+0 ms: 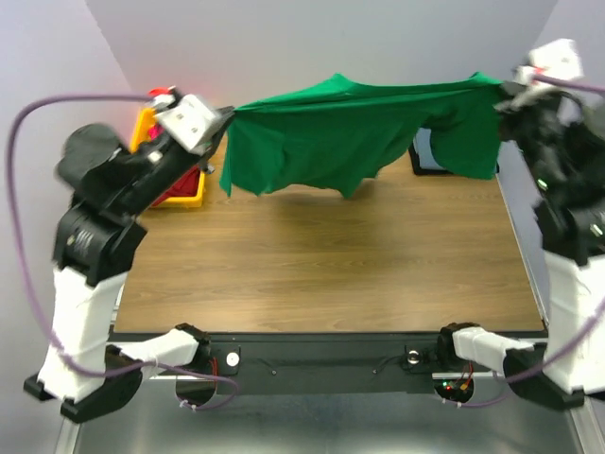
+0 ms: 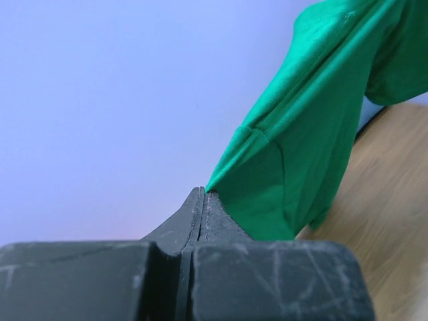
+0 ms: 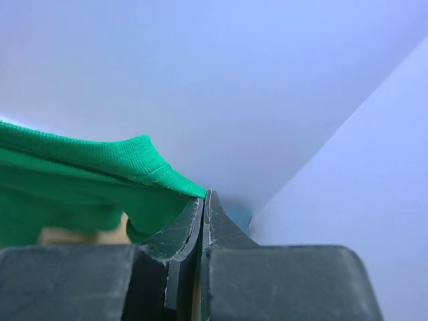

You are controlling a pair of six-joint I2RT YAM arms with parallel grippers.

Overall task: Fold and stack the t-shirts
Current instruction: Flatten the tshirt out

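Top external view: one green t-shirt, held in the air between two arms.

Item: bright green short-sleeved shirt, stretched along its upper edge above the far half of the wooden table; the rest hangs in loose folds and is clear of the wood as far as I can see. Left gripper: fingers pressed fully together, pinching the shirt's left corner; the left wrist view shows the cloth running out from the very tips. Right gripper: fingers likewise closed tight on the opposite corner, with a hemmed edge caught at the tips in the right wrist view. Also present: yellow bin at the far left of the table, behind the left arm, something red showing at it; dark object at the far right, partly hidden by the hanging cloth.
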